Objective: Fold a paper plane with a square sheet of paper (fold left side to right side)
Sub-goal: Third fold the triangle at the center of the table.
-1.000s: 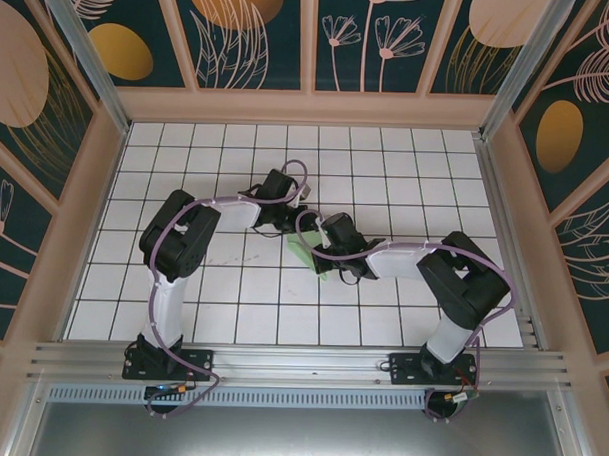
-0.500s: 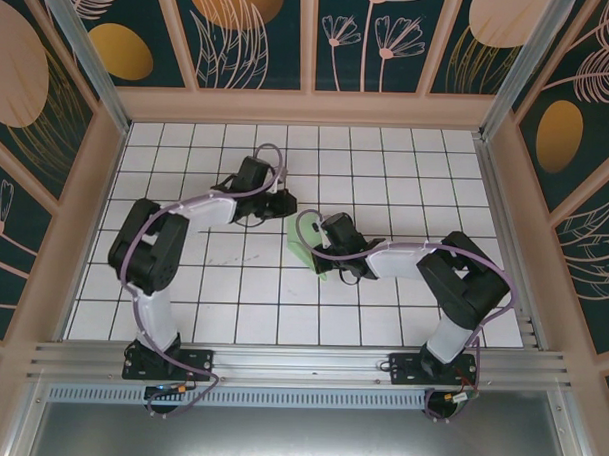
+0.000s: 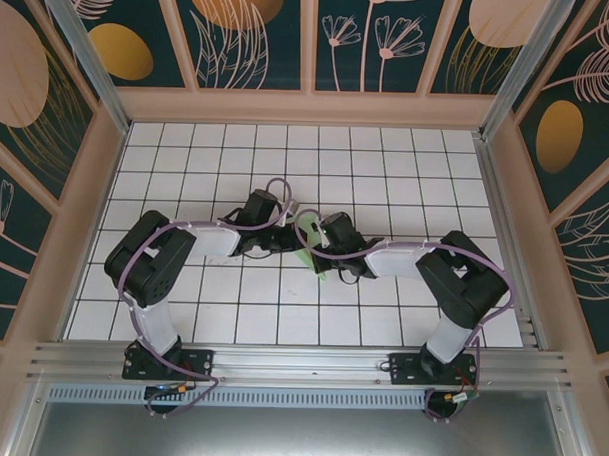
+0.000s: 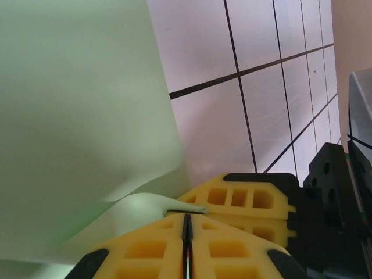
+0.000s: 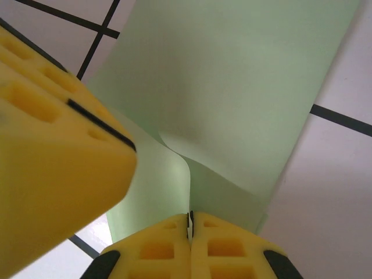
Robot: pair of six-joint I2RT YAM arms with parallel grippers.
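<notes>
Elbows (image 3: 148,258) out; left end effector (image 4: 186,215), right end effector (image 5: 190,214) on paper (image 5: 232,87)

A table (image 3: 281,317) of white tiles with black grid lines is walled at its left, far and right edges by dark teal panels (image 3: 261,36) painted with orange and peach flowers. Aluminium rails (image 3: 300,363) run along its near edge, above a perforated strip (image 3: 299,398).

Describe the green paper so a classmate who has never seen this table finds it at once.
Find the white tiled table, then its middle, where the left gripper and right gripper meet. Pinched in the shut right gripper is the sheet of paper, partly folded. It is the one pale green thing on the tiles.
</notes>
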